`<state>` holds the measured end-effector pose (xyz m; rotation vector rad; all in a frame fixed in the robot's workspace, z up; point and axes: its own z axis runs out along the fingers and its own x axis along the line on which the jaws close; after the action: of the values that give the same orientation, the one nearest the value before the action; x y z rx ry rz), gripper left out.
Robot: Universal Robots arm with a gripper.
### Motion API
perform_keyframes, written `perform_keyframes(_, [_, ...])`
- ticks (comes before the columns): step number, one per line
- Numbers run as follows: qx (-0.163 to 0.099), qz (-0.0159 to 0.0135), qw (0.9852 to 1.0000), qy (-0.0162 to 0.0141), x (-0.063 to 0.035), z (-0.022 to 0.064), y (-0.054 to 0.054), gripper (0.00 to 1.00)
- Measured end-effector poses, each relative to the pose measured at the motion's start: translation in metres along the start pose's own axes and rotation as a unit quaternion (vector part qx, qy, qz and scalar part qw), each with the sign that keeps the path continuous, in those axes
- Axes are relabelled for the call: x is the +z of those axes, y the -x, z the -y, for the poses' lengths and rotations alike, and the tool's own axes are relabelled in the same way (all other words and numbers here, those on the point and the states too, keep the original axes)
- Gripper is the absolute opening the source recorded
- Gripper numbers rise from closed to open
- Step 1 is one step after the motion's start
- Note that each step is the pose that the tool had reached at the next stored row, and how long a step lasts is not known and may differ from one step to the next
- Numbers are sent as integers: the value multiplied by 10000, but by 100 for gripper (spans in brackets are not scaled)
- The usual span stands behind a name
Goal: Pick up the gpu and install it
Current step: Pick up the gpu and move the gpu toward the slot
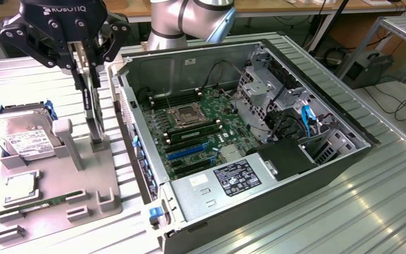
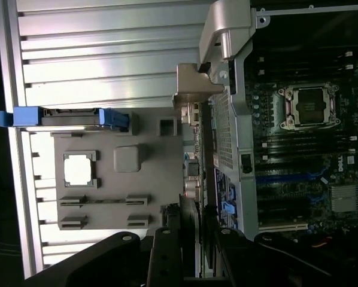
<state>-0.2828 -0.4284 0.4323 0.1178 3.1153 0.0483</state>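
Note:
The gpu (image 1: 91,108) stands on edge, thin and dark with a silver bracket, over the grey holder plate (image 1: 55,177) at the exterior view's left. Its lower end is level with the plate's upright posts; I cannot tell whether it still rests in them. My gripper (image 1: 88,66) comes down from above and is shut on the card's upper part. The wrist view looks along the gpu (image 2: 193,170), edge-on between my gripper's (image 2: 194,242) two dark fingers, beside the case wall (image 2: 233,119). The open computer case (image 1: 274,50) lies to the right, showing the motherboard (image 1: 196,132) with blue slots (image 1: 185,152).
On the holder plate sit a hard drive (image 1: 19,136) in blue rails, a CPU (image 1: 19,186) and a RAM stick (image 1: 34,207). The case wall (image 1: 129,116) rises close beside the card. A drive cage (image 1: 266,90) fills the case's right side and a power supply lies along its near side. Ribbed metal table (image 1: 372,201) surrounds everything.

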Motion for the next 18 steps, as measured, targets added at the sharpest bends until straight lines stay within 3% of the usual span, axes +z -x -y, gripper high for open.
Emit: perform_keyframes(18, [0,0,10000,0,4,-8,113,27])
